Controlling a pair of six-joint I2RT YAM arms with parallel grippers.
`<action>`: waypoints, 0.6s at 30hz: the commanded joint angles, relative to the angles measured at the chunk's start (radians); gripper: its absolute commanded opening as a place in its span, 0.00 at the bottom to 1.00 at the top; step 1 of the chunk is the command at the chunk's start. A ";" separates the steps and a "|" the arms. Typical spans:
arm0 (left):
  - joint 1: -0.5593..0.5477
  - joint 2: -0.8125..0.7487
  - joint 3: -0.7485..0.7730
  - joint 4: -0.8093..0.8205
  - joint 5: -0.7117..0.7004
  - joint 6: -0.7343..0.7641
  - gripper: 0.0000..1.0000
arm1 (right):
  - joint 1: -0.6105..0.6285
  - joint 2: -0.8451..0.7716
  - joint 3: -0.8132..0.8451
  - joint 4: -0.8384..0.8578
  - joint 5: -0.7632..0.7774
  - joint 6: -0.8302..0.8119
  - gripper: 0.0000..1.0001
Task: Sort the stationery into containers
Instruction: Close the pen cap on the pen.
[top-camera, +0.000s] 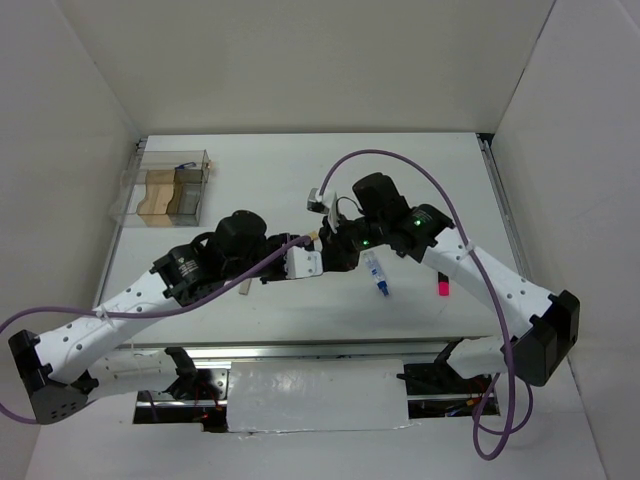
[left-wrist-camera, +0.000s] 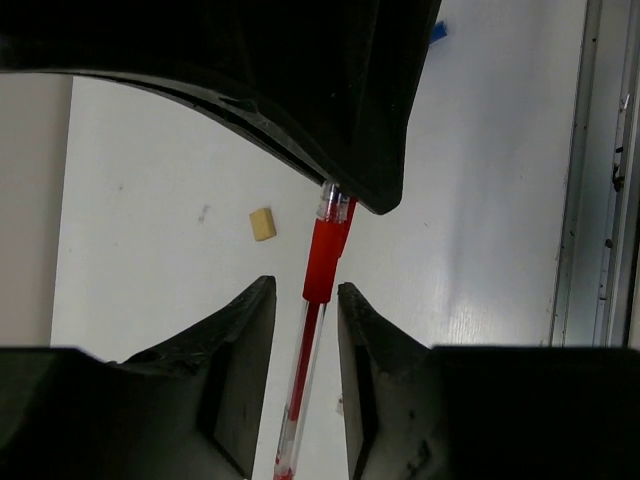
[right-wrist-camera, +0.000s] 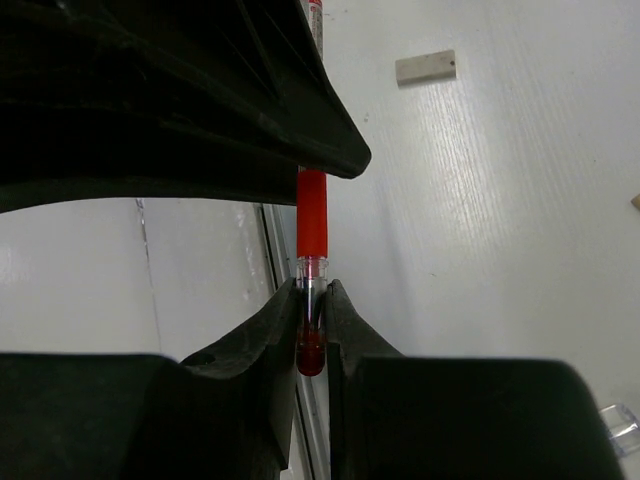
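right hand (right-wrist-camera: 312, 290): fully closed on the thin red pen (left-wrist-camera: 322, 258); the clear tail end of the pen is pinched between its fingertips.
left hand (left-wrist-camera: 305, 290): partly open; one finger is set on each side of the pen at the lower end of the red grip. A gap is seen on one side, so the pen is not clamped by it.
thin red pen: held above the bench (top-camera: 260, 165) near its middle, spanning between the two hands, which are met nose to nose.
clear box (top-camera: 140, 165): set at the far left corner of the bench, well apart from both hands. A tan block (top-camera: 155, 192) and a brown block (top-camera: 185, 192) are seen side by side through its walls.
blue-capped tube (top-camera: 378, 275): laid on the bench just beside the right hand, toward the near edge.
pink-black marker (top-camera: 442, 288): laid on the bench beside the right forearm, right of the tube.
tan eraser (left-wrist-camera: 262, 224): laid loose on the bench, seen past the left fingers.
pale block (right-wrist-camera: 425, 67): laid flat on the bench, seen in the right wrist view; whether it is an eraser cannot be told.
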 joint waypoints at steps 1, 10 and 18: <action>-0.010 0.001 0.026 0.016 -0.005 0.015 0.42 | 0.014 0.007 0.056 0.025 -0.015 0.013 0.00; -0.016 0.010 0.026 0.004 -0.019 0.021 0.04 | 0.019 0.023 0.081 0.008 -0.015 0.015 0.04; 0.083 -0.050 -0.038 0.001 0.009 0.010 0.00 | -0.014 -0.005 0.091 -0.056 0.026 -0.005 0.74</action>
